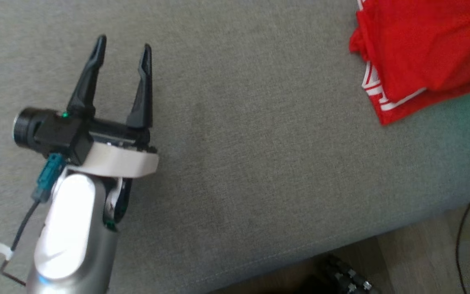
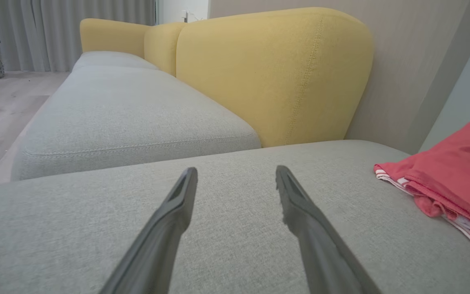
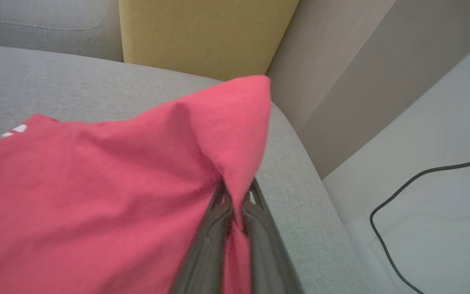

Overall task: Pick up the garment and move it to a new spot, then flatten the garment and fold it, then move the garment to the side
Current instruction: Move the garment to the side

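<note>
Red garment [image 1: 426, 53] pinched near the sofa seat's [image 1: 259, 143] right end.
Right wrist view: right end effector [image 3: 238, 192] narrow, clamped on a raised fold. Head view: left end effector [image 1: 124, 44] spread wide, empty, well apart from the garment.

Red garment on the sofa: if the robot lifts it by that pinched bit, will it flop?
Probably floppy: the garment peaks and drapes where the right gripper pinches it. Likely light, as a small pinch raises that fold. It may drag on the woven sofa rather than slide.
</note>
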Robot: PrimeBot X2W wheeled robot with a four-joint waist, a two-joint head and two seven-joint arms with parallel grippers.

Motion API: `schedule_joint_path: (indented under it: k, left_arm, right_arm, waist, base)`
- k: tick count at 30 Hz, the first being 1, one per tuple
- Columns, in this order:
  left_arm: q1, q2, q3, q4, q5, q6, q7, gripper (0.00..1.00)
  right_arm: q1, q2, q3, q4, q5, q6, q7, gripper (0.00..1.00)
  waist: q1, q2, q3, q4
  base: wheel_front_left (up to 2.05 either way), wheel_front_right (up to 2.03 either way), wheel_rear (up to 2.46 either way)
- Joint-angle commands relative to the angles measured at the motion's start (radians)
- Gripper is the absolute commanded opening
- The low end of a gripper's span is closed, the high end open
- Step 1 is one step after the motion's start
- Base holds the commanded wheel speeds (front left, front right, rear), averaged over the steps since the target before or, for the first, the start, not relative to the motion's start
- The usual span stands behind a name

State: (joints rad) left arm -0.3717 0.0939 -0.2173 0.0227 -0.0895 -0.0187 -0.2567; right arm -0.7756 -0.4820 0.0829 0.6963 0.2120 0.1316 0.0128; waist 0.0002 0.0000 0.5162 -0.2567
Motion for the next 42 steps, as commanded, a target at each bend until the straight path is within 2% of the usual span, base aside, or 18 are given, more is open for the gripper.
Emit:
schedule_joint_path:
  k: [1,11,12,14,15,17,19,24,28,38,42]
  left_arm:
    - [-0.033,0.018,0.017,-0.031,0.011,-0.004,-0.004,1.00]
    - [-0.095,0.023,-0.009,-0.034,0.022,-0.014,0.004,1.00]
    - [-0.100,0.023,-0.012,-0.032,0.021,-0.016,0.003,1.00]
    - [-0.107,0.024,-0.015,-0.028,0.020,-0.018,0.003,1.00]
    - [-0.109,0.024,-0.016,-0.026,0.019,-0.018,0.002,1.00]
    - [-0.111,0.023,-0.018,-0.021,0.017,-0.017,0.001,1.00]
    - [-0.110,0.022,-0.017,-0.015,0.014,-0.014,0.000,1.00]
    - [-0.089,0.018,-0.013,0.001,0.001,-0.005,-0.003,1.00]
    - [-0.054,0.015,-0.003,0.011,-0.012,0.006,-0.004,1.00]
    - [0.079,0.006,0.043,0.004,-0.047,0.045,-0.005,1.00]
    - [0.129,0.001,0.063,0.001,-0.060,0.059,-0.005,1.00]
  right_arm:
    - [-0.030,-0.030,-0.008,-0.008,-0.017,-0.001,-0.021,0.00]
    - [-0.138,-0.005,-0.082,0.121,-0.109,-0.001,-0.100,0.00]
    - [-0.146,-0.001,-0.094,0.136,-0.121,-0.001,-0.109,0.10]
    - [-0.161,0.005,-0.119,0.168,-0.145,-0.001,-0.127,0.23]
    - [-0.166,0.011,-0.131,0.184,-0.154,-0.001,-0.135,0.48]
    - [-0.174,0.021,-0.153,0.208,-0.173,-0.001,-0.153,0.53]
    - [-0.176,0.031,-0.172,0.228,-0.188,-0.001,-0.171,1.00]
    - [-0.155,0.058,-0.203,0.251,-0.220,-0.001,-0.214,1.00]
    - [-0.102,0.105,-0.213,0.187,-0.219,-0.001,-0.254,1.00]
    - [0.198,0.267,-0.160,-0.214,-0.161,-0.001,-0.270,1.00]
    - [0.318,0.316,-0.114,-0.377,-0.138,-0.001,-0.228,1.00]
  waist:
    - [-0.0002,0.0000,0.041,-0.022]
    - [-0.0002,0.0000,0.109,-0.012]
    - [-0.0002,0.0000,0.112,-0.008]
    - [-0.0002,0.0000,0.118,-0.002]
    - [-0.0002,0.0000,0.120,0.002]
    - [-0.0002,0.0000,0.118,0.009]
    - [-0.0002,0.0000,0.109,0.016]
    - [-0.0002,0.0000,0.061,0.029]
    - [-0.0002,0.0000,0.000,0.038]
    - [-0.0002,0.0000,-0.160,0.090]
    - [-0.0002,0.0000,-0.209,0.128]
  base:
    - [0.00,0.00,0.00]
    - [0.00,0.00,0.00]
    - [0.00,0.00,0.00]
    - [0.00,0.00,0.00]
    - [0.00,0.00,0.00]
    - [0.00,0.00,0.00]
    - [0.00,0.00,0.00]
    - [0.00,0.00,0.00]
    - [0.00,0.00,0.00]
    - [0.00,0.00,0.00]
    - [0.00,0.00,0.00]
